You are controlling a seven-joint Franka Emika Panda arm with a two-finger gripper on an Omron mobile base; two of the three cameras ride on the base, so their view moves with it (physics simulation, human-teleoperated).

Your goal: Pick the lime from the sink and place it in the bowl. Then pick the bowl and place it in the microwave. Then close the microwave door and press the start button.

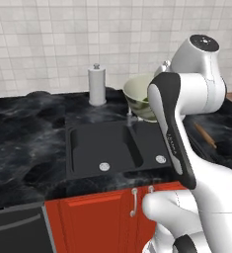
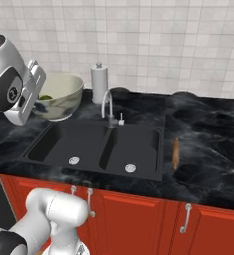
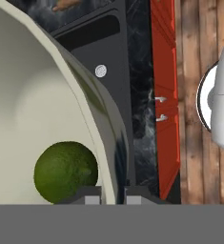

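1. While the bowl [image 3: 32, 95] hangs lifted above the black marbled tabletop [image 1: 23, 143], its glossy cream-green wall sits pinched between the fingers [image 3: 87, 195], one inside the rim, one outside.
2. Inside rests the lime [image 3: 65, 170], round, dark green, finely pebbled, against the smooth curved wall.
3. Below lies the sink [image 2: 98, 144], matte black, two squared basins with round silver drains and a curved chrome faucet [image 2: 107, 107].
4. A pale cylindrical paper-towel roll [image 1: 96, 85] stands upright behind.
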